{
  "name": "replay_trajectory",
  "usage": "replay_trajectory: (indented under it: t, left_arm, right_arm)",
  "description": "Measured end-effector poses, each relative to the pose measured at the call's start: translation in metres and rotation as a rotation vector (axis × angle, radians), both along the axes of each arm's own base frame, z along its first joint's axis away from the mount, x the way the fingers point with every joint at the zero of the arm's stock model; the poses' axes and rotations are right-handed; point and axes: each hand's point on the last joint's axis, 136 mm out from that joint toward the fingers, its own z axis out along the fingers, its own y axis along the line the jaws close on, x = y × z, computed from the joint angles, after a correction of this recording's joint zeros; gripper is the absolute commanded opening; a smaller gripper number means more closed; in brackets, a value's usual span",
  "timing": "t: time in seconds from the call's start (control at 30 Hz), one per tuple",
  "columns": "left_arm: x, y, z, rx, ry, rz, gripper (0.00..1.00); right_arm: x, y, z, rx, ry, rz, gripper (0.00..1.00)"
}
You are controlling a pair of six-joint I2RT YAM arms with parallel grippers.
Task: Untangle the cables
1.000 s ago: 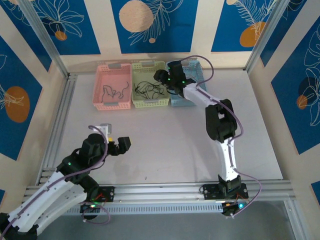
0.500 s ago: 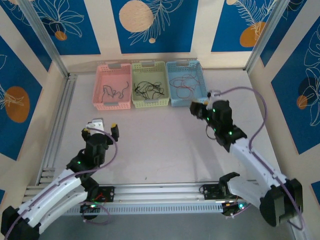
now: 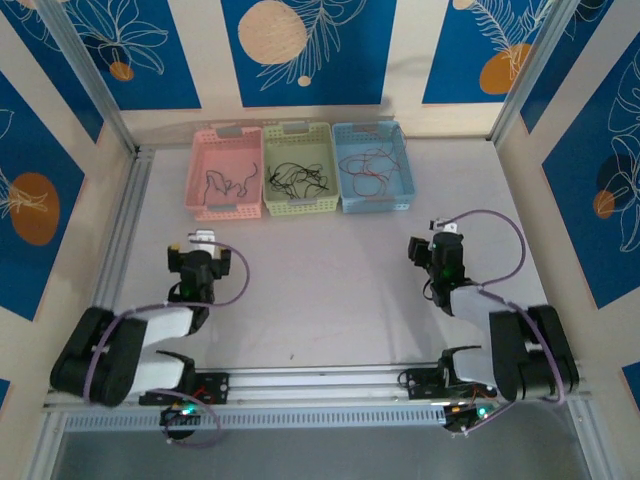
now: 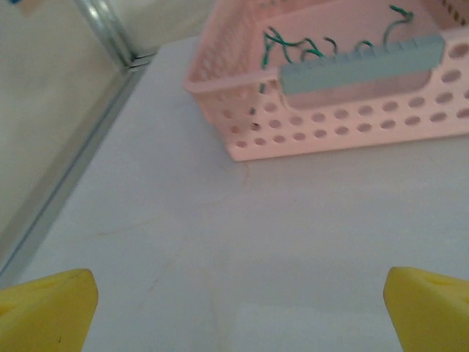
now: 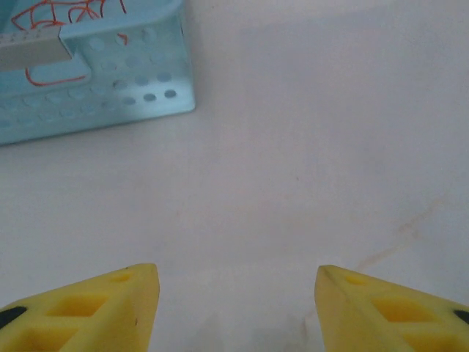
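- Spanning the overhead view, the table carries a pink basket, green basket and blue basket side by side at its far edge.
- The left gripper gapes wide over bare table; the right gripper stands partly spread, gripping nothing.
- The cables lie in the baskets as loose curls with no single heading; the pink basket's look dark overhead, green in the left wrist view.

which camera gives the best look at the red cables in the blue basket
Top external: it looks straight down on the red cables, which lie spread across the floor of the blue basket, all uncovered. The right wrist view is closer but cropped, catching a few strands at one basket corner.
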Motion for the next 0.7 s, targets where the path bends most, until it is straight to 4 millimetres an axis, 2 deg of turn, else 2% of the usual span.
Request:
replay_trajectory:
  t: [0.1, 0.2, 0.27, 0.33, 0.4, 0.43, 0.47, 0.7]
  left_arm:
    - [0.017, -0.004, -0.011, -0.014, -0.002, -0.046, 1.00]
    - [0.029, 0.004, -0.020, -0.043, -0.002, -0.044, 1.00]
    - [0.035, 0.005, -0.020, -0.056, 0.002, -0.055, 1.00]
    - [0.045, 0.003, -0.011, -0.081, -0.018, -0.075, 1.00]
    - [0.054, 0.003, -0.002, -0.105, -0.044, -0.082, 1.00]
    - [0.057, 0.004, 0.001, -0.113, -0.053, -0.082, 1.00]
    - [0.057, 0.004, 0.002, -0.117, -0.055, -0.085, 1.00]
    - [0.057, 0.001, 0.000, -0.129, -0.046, -0.105, 1.00]
  right_arm:
    - [0.016, -0.007, 0.002, -0.001, -0.063, -0.003, 0.55]
    - [0.027, -0.008, -0.006, -0.007, -0.088, 0.014, 0.55]
    - [0.031, -0.006, -0.015, 0.000, -0.058, 0.028, 0.55]
    - [0.035, -0.006, -0.011, 0.015, -0.075, 0.042, 0.57]
    - [0.041, -0.009, -0.004, 0.018, -0.095, 0.038, 0.64]
    - [0.042, -0.009, -0.002, 0.018, -0.102, 0.038, 0.96]
    - [0.043, -0.009, 0.000, 0.018, -0.106, 0.039, 0.99]
    - [0.043, -0.002, 0.001, 0.019, -0.110, 0.066, 0.99]
